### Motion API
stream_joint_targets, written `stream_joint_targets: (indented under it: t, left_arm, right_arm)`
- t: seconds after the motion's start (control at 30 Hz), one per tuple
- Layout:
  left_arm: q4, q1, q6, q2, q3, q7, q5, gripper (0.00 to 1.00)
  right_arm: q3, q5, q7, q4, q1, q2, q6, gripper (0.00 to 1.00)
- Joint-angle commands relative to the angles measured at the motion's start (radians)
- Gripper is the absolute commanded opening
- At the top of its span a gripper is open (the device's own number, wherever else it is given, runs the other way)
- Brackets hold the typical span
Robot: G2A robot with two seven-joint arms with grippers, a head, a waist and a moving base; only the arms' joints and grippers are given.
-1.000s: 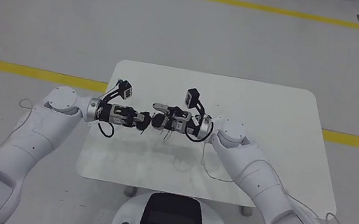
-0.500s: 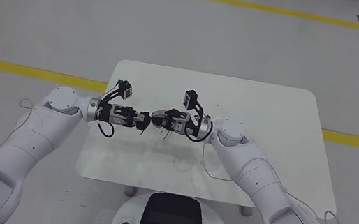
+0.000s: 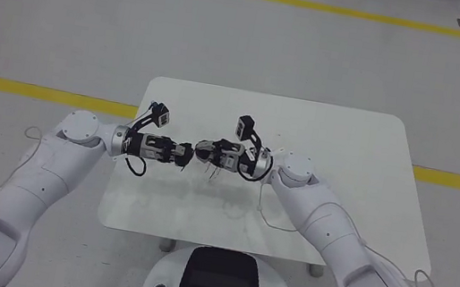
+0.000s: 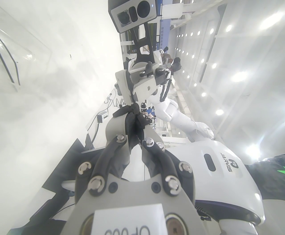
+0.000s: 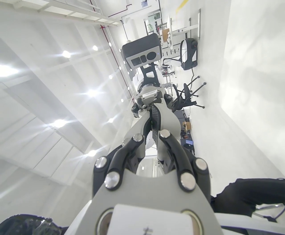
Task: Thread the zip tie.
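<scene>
Above the white table my two grippers meet tip to tip. The left gripper is shut, with a black piece of the zip tie pinched at its fingertips. Facing it, the right gripper is also shut, its tips touching the left ones. Thin dark strands lie on the table beneath the right gripper. In the right wrist view the left gripper sits straight ahead, beyond my own fingers. The spot where tail and head meet is hidden between the fingertips.
The table's bare top stretches to both sides under the arms, with its front edge near the robot. Yellow floor lines run behind and beside the table.
The right gripper has closed. The left arm has kept still.
</scene>
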Motion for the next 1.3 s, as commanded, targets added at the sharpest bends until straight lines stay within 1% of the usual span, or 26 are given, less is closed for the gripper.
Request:
stream_joint_targets:
  t: [0.0,0.03,0.33,0.6,0.63,0.67,0.7,0.73,0.83,0.9,0.97,1.03,1.07,1.13,1.17,1.27]
  left_arm:
    - [0.0,0.0,0.0,0.0,0.0,0.0,0.0,0.87]
    - [0.0,0.0,0.0,0.0,0.0,0.0,0.0,1.0]
    - [0.0,0.0,0.0,0.0,0.0,0.0,0.0,1.0]
    - [0.0,0.0,0.0,0.0,0.0,0.0,0.0,1.0]
    - [0.0,0.0,0.0,0.0,0.0,0.0,0.0,1.0]
    - [0.0,0.002,0.002,0.0,0.0,0.01,-0.001,1.0]
    - [-0.003,0.008,0.002,-0.001,-0.002,0.045,0.001,1.0]
    - [-0.012,0.017,0.0,-0.001,-0.002,0.067,0.003,1.0]
    - [-0.03,0.035,0.0,-0.007,-0.015,0.104,-0.032,1.0]
    - [-0.043,0.046,0.0,-0.012,-0.023,0.123,-0.044,1.0]
    - [-0.056,0.054,0.0,-0.022,-0.029,0.143,-0.049,1.0]
    - [-0.06,0.059,0.0,-0.031,-0.036,0.162,-0.056,1.0]
    - [-0.059,0.062,0.0,-0.039,-0.039,0.178,-0.056,1.0]
    - [-0.057,0.066,0.0,-0.049,-0.048,0.215,-0.051,1.0]
    - [-0.055,0.068,0.0,-0.054,-0.054,0.237,-0.042,1.0]
    - [-0.055,0.068,0.0,-0.054,-0.054,0.237,-0.042,1.0]
  right_arm:
    - [0.007,0.002,-0.009,-0.001,-0.003,0.001,-0.004,0.0]
    - [0.012,0.001,-0.017,-0.001,-0.006,0.001,-0.007,0.0]
    - [0.06,0.035,-0.043,-0.008,-0.035,0.008,-0.01,0.0]
    - [0.061,0.03,-0.051,-0.007,-0.034,0.009,-0.01,0.0]
    - [0.062,0.027,-0.063,-0.01,-0.039,0.009,-0.009,0.0]
    - [0.065,0.019,-0.085,-0.02,-0.045,0.01,-0.011,0.0]
    - [0.07,0.013,-0.106,-0.033,-0.053,0.011,-0.021,0.0]
    - [0.077,0.0,-0.143,-0.049,-0.066,0.013,-0.043,0.0]
    - [0.082,-0.04,-0.257,-0.106,-0.109,0.014,-0.096,0.0]
    - [0.082,-0.068,-0.328,-0.139,-0.133,0.013,-0.12,0.0]
    - [0.078,-0.103,-0.417,-0.171,-0.157,0.01,-0.144,0.0]
    - [0.074,-0.126,-0.484,-0.193,-0.174,0.007,-0.162,0.0]
    - [0.072,-0.146,-0.534,-0.205,-0.184,0.004,-0.178,0.0]
    - [0.069,-0.172,-0.593,-0.22,-0.198,0.001,-0.197,0.0]
    - [0.069,-0.186,-0.612,-0.224,-0.2,0.0,-0.206,0.0]
    - [0.069,-0.186,-0.612,-0.224,-0.2,0.0,-0.206,0.0]
